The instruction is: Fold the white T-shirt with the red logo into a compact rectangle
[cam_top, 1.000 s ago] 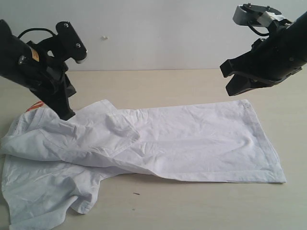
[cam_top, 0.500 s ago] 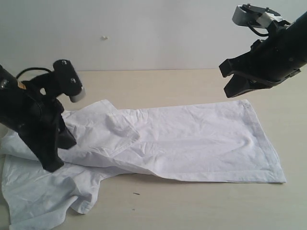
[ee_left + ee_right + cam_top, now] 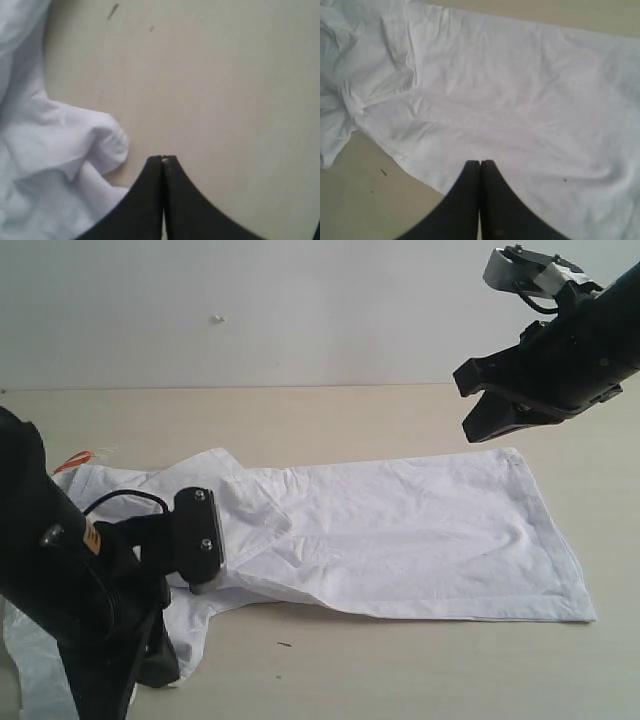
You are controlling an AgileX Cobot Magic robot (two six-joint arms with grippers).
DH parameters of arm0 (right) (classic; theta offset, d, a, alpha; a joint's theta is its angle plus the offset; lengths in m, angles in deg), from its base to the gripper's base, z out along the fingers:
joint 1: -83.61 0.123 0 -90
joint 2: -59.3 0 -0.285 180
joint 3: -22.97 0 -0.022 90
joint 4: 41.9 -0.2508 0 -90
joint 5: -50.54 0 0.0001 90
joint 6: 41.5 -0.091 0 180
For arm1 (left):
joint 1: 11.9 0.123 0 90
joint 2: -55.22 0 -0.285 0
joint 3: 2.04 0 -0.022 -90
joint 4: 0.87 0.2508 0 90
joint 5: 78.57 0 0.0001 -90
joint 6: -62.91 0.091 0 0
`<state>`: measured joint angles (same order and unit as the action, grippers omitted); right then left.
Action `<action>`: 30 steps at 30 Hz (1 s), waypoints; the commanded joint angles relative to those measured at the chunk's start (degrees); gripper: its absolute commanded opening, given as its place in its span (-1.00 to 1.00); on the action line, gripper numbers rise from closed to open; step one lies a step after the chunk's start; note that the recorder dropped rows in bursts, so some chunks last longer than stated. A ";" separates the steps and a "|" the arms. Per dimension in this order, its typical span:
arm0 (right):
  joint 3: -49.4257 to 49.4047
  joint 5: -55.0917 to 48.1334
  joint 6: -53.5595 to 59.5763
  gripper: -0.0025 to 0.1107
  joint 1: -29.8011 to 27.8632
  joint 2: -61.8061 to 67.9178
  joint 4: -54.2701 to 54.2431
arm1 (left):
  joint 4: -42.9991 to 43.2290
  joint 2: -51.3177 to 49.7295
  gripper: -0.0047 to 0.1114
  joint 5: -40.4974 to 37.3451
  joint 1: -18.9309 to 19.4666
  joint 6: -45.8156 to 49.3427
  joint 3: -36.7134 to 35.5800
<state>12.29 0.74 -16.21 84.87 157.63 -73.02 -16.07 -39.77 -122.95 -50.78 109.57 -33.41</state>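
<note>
The white T-shirt [image 3: 400, 530] lies lengthwise on the table, its hem to the right and its crumpled sleeves and collar end to the left. Part of the red logo [image 3: 78, 458] peeks out at the far left. The rest of the logo is hidden. My left gripper [image 3: 165, 675] [image 3: 162, 159] is shut and empty, low over bare table just beside a bunched sleeve [image 3: 95, 142]. My right gripper [image 3: 478, 405] [image 3: 480, 162] is shut with nothing in it, held high above the shirt's right half [image 3: 520, 100].
The beige table [image 3: 350, 420] runs back to a plain white wall. A small dark speck [image 3: 285, 645] lies on the table in front of the shirt. My left arm [image 3: 70, 610] covers the shirt's near left part.
My left arm has swung from the far left of the shirt down to the near left corner, past the sleeve. The right arm has barely moved.
</note>
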 commanded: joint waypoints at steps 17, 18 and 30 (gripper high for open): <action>0.31 -0.66 2.15 -0.96 0.12 -0.57 -1.91 | 3.46 0.48 -0.36 5.91 -2.27 -4.48 -2.68; 0.31 -0.83 2.15 -0.96 0.12 -0.57 -1.91 | 4.21 0.48 -0.29 5.91 -2.27 -5.38 -2.68; 0.31 -0.94 2.15 -0.96 0.12 -0.57 -1.91 | 6.33 0.02 -0.22 10.50 -2.27 -11.06 -5.00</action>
<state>12.29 -0.04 -14.70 84.87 157.63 -74.54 -10.46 -39.73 -113.78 -52.75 100.83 -38.36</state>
